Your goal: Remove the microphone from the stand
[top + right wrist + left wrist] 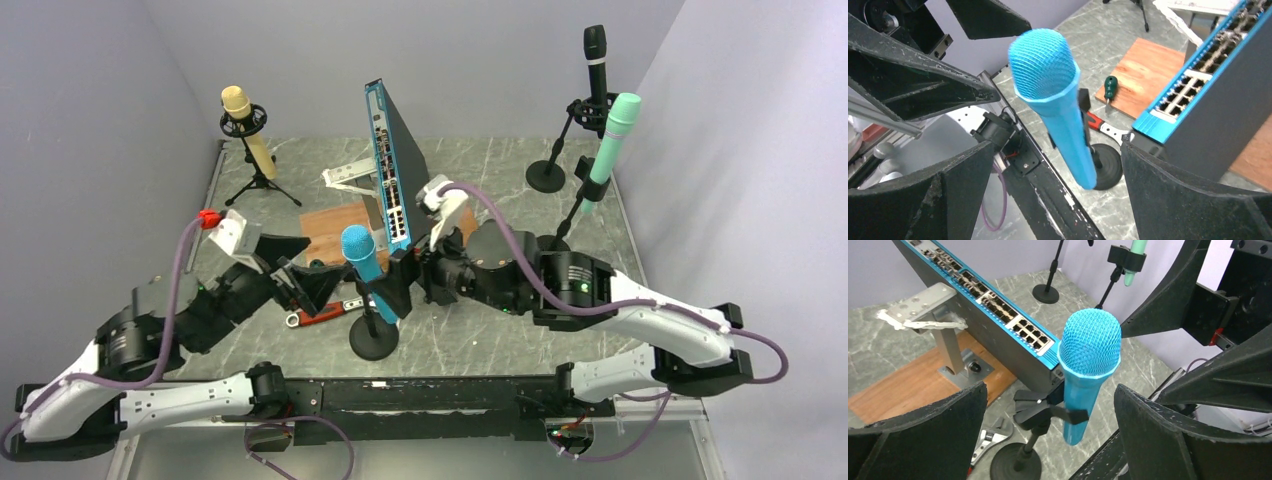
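Item: blue microphone [362, 258] clipped in stand [373, 343]; left gripper [1050, 390] and right gripper [1057, 145] both spread wide near it; hazard: crowded fingers collide, stand topples.

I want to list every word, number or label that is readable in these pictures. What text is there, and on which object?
No text can be read.
Network switch: any print beside its ports is too small and blurred to read.
Blue microphone: no brand or label shows.

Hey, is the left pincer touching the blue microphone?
Apart. In the left wrist view the blue microphone stands between the fingers of the open left pincer, with clear gaps on both sides.
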Controlling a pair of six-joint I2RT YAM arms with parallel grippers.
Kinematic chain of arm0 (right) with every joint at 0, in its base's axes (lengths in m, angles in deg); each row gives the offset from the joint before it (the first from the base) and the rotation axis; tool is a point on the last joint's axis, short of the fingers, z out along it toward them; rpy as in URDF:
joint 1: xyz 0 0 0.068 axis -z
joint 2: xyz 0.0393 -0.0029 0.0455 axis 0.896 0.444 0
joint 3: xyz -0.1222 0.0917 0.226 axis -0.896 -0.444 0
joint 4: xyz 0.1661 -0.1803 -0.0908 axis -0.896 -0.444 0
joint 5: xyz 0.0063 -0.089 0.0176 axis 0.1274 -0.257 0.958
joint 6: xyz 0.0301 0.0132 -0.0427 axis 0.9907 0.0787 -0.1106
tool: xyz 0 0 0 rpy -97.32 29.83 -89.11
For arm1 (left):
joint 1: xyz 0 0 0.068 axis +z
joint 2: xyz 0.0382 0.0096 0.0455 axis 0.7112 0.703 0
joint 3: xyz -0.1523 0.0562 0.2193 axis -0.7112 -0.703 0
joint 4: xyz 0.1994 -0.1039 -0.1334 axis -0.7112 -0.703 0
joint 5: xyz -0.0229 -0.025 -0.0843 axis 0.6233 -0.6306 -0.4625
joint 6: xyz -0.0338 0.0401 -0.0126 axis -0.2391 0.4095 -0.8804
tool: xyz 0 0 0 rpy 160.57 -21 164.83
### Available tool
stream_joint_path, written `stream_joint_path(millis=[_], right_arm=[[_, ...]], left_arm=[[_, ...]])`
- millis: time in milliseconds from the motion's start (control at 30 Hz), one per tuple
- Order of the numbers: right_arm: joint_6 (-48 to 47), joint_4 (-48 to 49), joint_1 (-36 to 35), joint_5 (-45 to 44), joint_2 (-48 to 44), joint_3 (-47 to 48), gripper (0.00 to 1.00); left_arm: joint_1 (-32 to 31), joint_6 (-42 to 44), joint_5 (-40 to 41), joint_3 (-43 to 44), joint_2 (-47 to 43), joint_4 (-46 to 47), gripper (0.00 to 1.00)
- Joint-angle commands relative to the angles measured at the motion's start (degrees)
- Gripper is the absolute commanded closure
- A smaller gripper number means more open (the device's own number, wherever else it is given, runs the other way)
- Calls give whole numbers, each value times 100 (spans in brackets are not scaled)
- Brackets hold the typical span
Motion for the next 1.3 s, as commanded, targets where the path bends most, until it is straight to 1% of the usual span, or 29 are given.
stream_joint_path(millis=[0, 100, 167, 200, 233, 300, 433, 467, 500, 600, 633, 733, 867, 933, 1033, 1133, 1267], right_arm=[[-170, 137, -376, -1159, 558, 685, 0], [-102, -58, -559, -1721, 999, 1072, 0], [-161, -127, -681, -2251, 1225, 1259, 4], [-193, -173, -709, -2354, 1322, 1345, 6], [-214, -217, -725, -2478, 1428, 1428, 9], [-261, -302, -726, -2536, 1628, 1595, 14], [-306, -331, -735, -2525, 1891, 1720, 25], [-334, -324, -739, -2504, 1913, 1714, 31], [-395, -288, -737, -2455, 1919, 1666, 40], [-724, -10, -734, -2225, 1744, 1327, 77], [-808, 120, -713, -2146, 1635, 1166, 86], [-1115, 556, -568, -1373, 1247, 705, 100], [-1599, 1053, -337, -280, 797, 69, 100], [-1787, 1300, -124, 618, 577, -267, 100], [-1913, 1550, 254, 1669, 303, -584, 100], [-2015, 1592, 495, 2354, 216, -669, 100], [-2166, 1477, 653, 2843, 301, -648, 100]], left_arm=[[-23, 448, -38, 306, -450, -605, 1], [-25, 334, 532, 233, -860, -938, 1], [-25, 108, 987, 77, -1098, -1193, 1], [-25, -20, 1178, 31, -1218, -1271, 1], [-25, -91, 1247, -120, -1324, -1253, 1], [-25, -50, 1120, -311, -1456, -1153, 1], [-25, 52, 869, -493, -1267, -1173, 1], [-25, 107, 812, -517, -1141, -1187, 1], [-25, 185, 727, -565, -1030, -1202, 1], [-25, 408, 446, -826, -864, -969, 1], [-25, 485, 298, -926, -880, -799, 1], [-25, 720, -191, -1188, -1007, -316, 1], [-25, 1029, -849, -1396, -1146, 119, 1], [-25, 1151, -1044, -1462, -1139, 281, 1], [-25, 1294, -1285, -1415, -985, 263, 1], [-16, 1464, -1551, -1299, -751, 232, 1], [126, 1702, -1908, -1100, -424, 122, 1]])
